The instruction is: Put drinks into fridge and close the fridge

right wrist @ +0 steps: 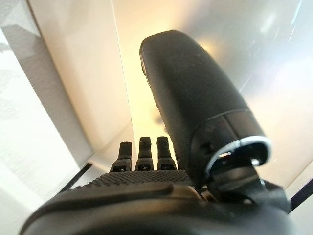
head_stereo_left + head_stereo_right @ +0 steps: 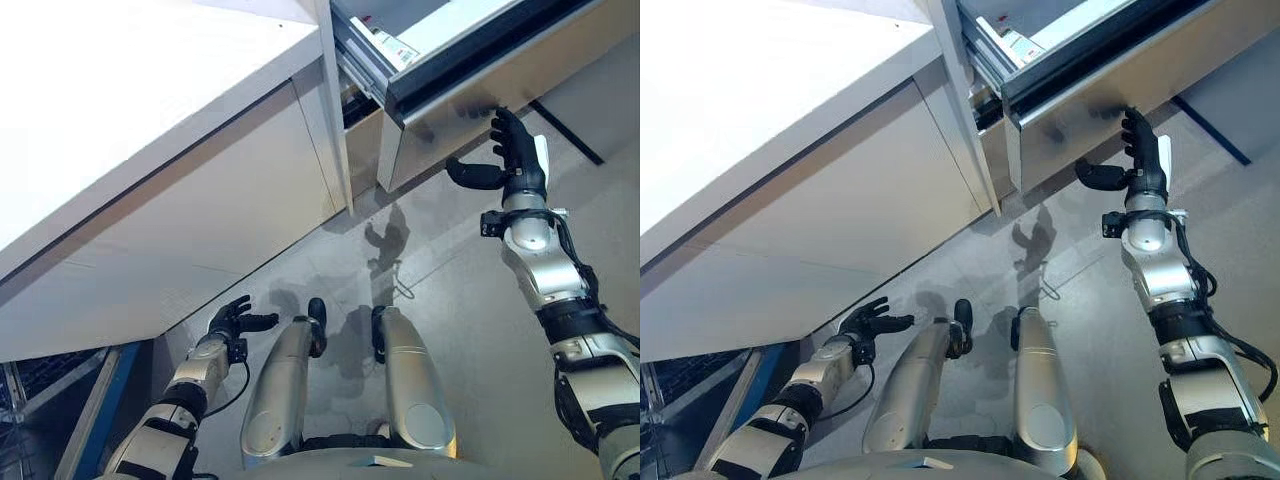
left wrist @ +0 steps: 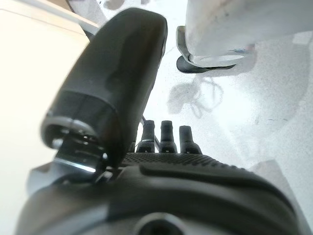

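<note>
The fridge drawer [image 2: 470, 95] stands pulled out at the upper right, with a shiny steel front and a dark top strip. A white labelled item [image 2: 395, 48] shows inside it; I cannot tell what it is. My right hand [image 2: 515, 150] is raised to the drawer front, open, with its straight fingertips against the steel and the thumb spread to the side. The right wrist view shows the same hand [image 1: 190, 98] close to the steel front [image 1: 274, 58]. Low by the cabinet base my left hand [image 2: 232, 320] hangs open and holds nothing. No drink is in either hand.
A long white counter and cabinet [image 2: 150, 90] runs along the left, next to the drawer. Grey floor [image 2: 470, 330] lies below the drawer. A blue frame [image 2: 100, 400] stands at the lower left corner.
</note>
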### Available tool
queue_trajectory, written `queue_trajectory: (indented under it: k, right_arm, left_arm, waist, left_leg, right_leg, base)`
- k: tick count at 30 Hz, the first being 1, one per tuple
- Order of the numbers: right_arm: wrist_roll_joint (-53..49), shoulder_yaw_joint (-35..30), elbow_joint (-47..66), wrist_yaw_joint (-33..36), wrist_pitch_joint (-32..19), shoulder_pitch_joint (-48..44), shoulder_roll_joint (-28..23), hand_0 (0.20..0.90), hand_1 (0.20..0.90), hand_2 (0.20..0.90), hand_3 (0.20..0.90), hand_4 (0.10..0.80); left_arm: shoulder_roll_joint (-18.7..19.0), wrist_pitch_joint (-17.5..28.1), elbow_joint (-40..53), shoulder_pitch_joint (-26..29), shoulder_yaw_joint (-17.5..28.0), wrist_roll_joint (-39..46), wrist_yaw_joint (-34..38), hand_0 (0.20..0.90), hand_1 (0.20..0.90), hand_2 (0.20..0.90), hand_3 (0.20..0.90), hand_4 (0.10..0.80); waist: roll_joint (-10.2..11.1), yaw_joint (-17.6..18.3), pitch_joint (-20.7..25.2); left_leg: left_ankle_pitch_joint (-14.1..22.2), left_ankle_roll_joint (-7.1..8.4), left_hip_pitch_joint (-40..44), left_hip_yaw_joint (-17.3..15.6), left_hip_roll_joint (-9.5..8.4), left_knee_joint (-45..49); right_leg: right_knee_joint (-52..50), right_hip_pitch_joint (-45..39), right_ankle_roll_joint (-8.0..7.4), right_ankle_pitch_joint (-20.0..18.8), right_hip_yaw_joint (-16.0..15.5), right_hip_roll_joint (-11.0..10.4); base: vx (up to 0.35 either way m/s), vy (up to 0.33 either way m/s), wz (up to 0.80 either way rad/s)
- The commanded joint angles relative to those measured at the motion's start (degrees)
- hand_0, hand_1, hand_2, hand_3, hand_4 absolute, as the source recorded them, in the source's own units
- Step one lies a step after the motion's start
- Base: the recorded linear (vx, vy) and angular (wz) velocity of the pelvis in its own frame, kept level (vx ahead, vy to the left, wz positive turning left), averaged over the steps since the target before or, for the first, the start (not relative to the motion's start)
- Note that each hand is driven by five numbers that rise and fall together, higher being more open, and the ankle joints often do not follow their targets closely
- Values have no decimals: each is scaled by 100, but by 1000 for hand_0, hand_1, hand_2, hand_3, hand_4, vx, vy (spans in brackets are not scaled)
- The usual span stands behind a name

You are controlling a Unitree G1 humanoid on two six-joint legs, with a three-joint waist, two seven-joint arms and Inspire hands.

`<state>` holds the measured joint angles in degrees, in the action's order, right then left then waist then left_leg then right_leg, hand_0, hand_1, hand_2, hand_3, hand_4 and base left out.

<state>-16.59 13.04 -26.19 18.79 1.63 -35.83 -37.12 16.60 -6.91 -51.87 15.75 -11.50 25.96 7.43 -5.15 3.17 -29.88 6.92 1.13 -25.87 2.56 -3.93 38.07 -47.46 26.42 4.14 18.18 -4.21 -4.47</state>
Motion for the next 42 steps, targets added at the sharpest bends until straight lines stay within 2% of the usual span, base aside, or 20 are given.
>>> queue_trajectory:
  k: [1,4,9,14,19,23,25,30,32,35,36,37,42]
  right_arm:
    - [199,661,444,-515,-765,-1432,426,900,900,900,900,800]
    - [147,898,240,-647,-758,-1802,606,900,900,900,900,800]
    - [64,1272,42,-792,-924,-2335,836,900,900,900,900,800]
    - [-139,1339,-56,-541,-1077,-2618,940,900,900,900,900,800]
    - [-160,1123,91,-100,-1045,-2334,812,900,900,900,900,800]
    - [-181,623,387,-9,-1048,-1316,609,900,900,900,900,800]
    - [-152,287,647,-56,-1068,-252,598,900,900,900,900,800]
    - [-242,-621,580,-891,-1055,2557,835,900,900,900,900,800]
    - [-329,-744,287,-1030,-773,3015,1020,900,900,900,900,800]
    - [-410,-838,-529,-1211,-647,3430,1249,900,900,900,900,800]
    - [-354,-870,-1155,-1256,-480,3532,1374,900,900,900,900,800]
    - [-247,-848,-1726,-1413,-525,3631,1505,900,900,900,900,800]
    - [330,-766,-3402,-1962,-373,3839,1857,900,900,900,900,800]
  left_arm:
    - [311,-34,13,-100,-151,-33,168,900,900,900,900,800]
    - [259,-182,-31,-68,-184,371,20,900,900,900,900,800]
    - [232,-269,-79,-9,-320,164,-64,900,900,900,900,800]
    - [262,-186,-102,23,-463,101,-259,900,900,900,900,800]
    - [248,-164,-118,-111,-456,98,-232,900,900,900,900,800]
    - [258,-102,-122,-341,-354,159,-252,900,900,900,900,800]
    - [255,-393,-95,-566,-224,112,-330,900,900,900,900,800]
    - [173,-121,-69,-1397,263,-83,-371,900,900,900,900,800]
    - [155,14,-50,-1592,453,-61,-325,900,900,900,900,800]
    - [193,106,-97,-1693,694,48,-370,900,900,900,900,800]
    - [213,160,-249,-1696,790,57,-437,900,900,900,900,800]
    - [191,240,-398,-1705,846,34,-502,900,900,900,900,800]
    - [99,695,-1079,-1706,878,-231,-688,900,900,900,900,800]
  waist:
    - [334,-459,378]
    - [319,-548,428]
    - [311,-698,465]
    - [333,-760,502]
    - [394,-695,622]
    - [498,-548,864]
    - [583,-429,1076]
    - [703,-181,1659]
    - [736,-123,1810]
    - [779,-78,1986]
    - [794,-79,2073]
    - [798,-94,2136]
    - [776,-123,2298]
  left_leg:
    - [1245,-564,234,-251,-288,892]
    - [1271,-572,324,-238,-302,914]
    - [1241,-587,450,-193,-332,850]
    - [1152,-605,552,-199,-306,654]
    - [980,-584,933,-222,-230,60]
    - [650,-487,1351,-110,-139,-802]
    - [453,-430,1638,-33,-91,-1343]
    - [48,-328,2387,-142,41,-2552]
    - [-58,-289,2565,-250,104,-2831]
    - [-134,-248,2752,-370,164,-3155]
    - [-188,-228,2821,-423,187,-3289]
    - [-264,-203,2890,-458,209,-3474]
    - [-488,-126,3015,-467,260,-3931]
  right_leg:
    - [115,-330,-106,-194,56,-90]
    - [83,-419,-112,-173,63,-138]
    - [120,-534,-131,-206,55,-174]
    - [256,-601,-155,-292,29,-172]
    - [723,-901,-216,-442,39,-127]
    - [1588,-1340,-320,-712,40,-41]
    - [2233,-1667,-398,-888,70,25]
    - [3576,-2421,-609,-1280,104,163]
    - [3847,-2574,-660,-1403,75,184]
    - [4160,-2730,-712,-1527,53,208]
    - [4288,-2794,-735,-1591,36,220]
    - [4469,-2867,-757,-1677,10,243]
    - [4808,-3013,-774,-1802,10,343]
  base:
    - [92,31,15]
    - [89,31,21]
    - [51,23,9]
    - [-3,4,11]
    - [16,15,10]
    - [0,-6,8]
    - [5,-25,8]
    - [32,-3,-10]
    - [-34,-18,-14]
    - [-52,-34,-24]
    - [-51,-57,-20]
    - [-57,-77,-14]
    - [-33,-51,-11]
